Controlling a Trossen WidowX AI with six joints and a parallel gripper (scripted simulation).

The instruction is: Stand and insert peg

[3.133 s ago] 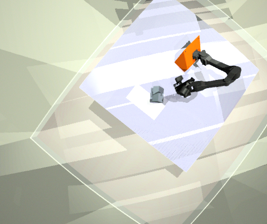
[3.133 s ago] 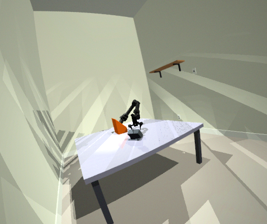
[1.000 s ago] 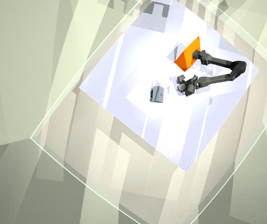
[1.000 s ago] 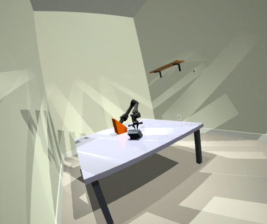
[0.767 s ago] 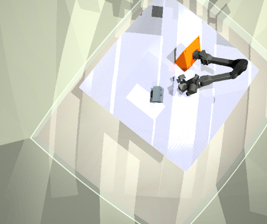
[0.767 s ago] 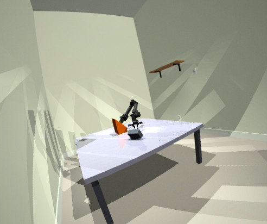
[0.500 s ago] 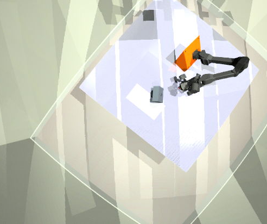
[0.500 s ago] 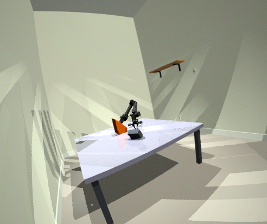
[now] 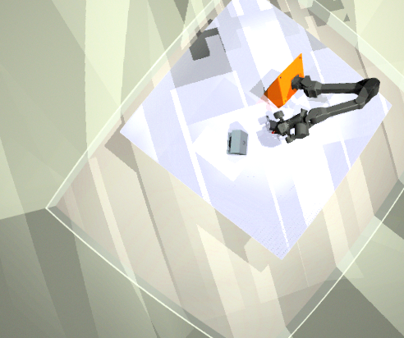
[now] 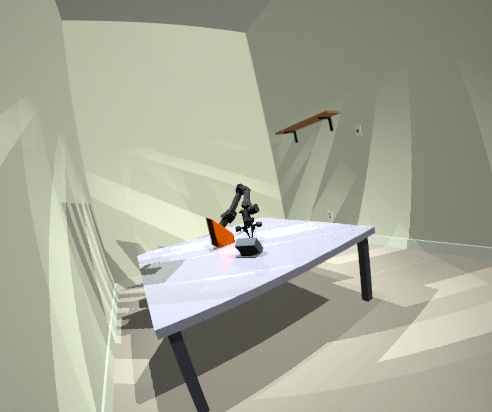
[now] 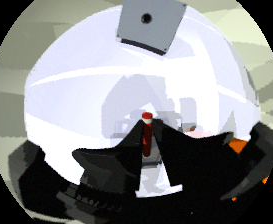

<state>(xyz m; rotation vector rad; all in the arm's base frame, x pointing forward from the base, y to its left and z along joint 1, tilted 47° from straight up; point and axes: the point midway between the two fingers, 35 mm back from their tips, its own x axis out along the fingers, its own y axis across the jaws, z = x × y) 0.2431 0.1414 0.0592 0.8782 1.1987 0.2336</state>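
The red peg (image 11: 147, 140) (image 9: 273, 132) is between the fingertips of my gripper (image 11: 147, 122) (image 9: 273, 131) (image 10: 251, 235), which is shut on it. Its white band (image 11: 147, 120) shows near the end at the top in the wrist view, just past the fingertips. The plain end lies back between the fingers; how far it is from the table cannot be told. The grey sloped panel (image 9: 239, 143) (image 10: 248, 246) (image 11: 159, 31) stands apart from the gripper, ahead of the fingertips. Its single dark hole (image 11: 146, 18) (image 9: 244, 143) faces the gripper side.
An orange wedge-shaped block (image 9: 282, 88) (image 10: 221, 235) (image 11: 238, 145) stands beside the arm's base, to one side of the gripper. The white table (image 9: 223, 197) (image 10: 212, 285) carries the arm, the panel and the block. A wooden shelf (image 10: 309, 122) is on the wall, far off.
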